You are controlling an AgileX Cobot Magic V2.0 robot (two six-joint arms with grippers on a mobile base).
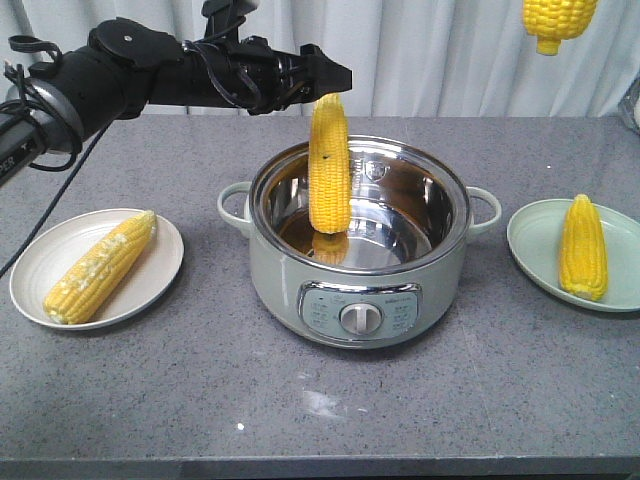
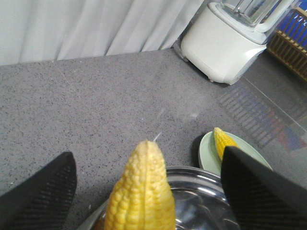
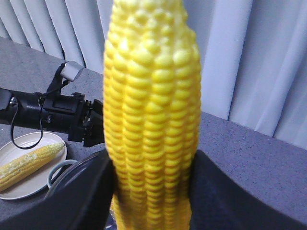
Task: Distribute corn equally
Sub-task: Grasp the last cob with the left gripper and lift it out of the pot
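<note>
A corn cob (image 1: 329, 165) stands upright inside the steel pot (image 1: 440, 250), tip up. My left gripper (image 1: 335, 78) is at its tip. In the left wrist view that cob (image 2: 141, 191) rises between the fingers of the left gripper (image 2: 146, 154), which is open, and neither finger touches it. My right gripper (image 3: 151, 165) is shut on a deep yellow cob (image 3: 151, 110), held high at the top right (image 1: 558, 22). A pale cob (image 1: 100, 265) lies on the left cream plate (image 1: 160, 285). Another cob (image 1: 584, 245) lies on the right green plate (image 1: 530, 240).
The pot has side handles (image 1: 484, 208) and a front dial (image 1: 360, 318). A white appliance base (image 2: 230, 38) stands at the back of the grey table, with a wooden rack (image 2: 292, 45) beside it. Curtains hang behind. The table's front edge (image 1: 320, 462) is close.
</note>
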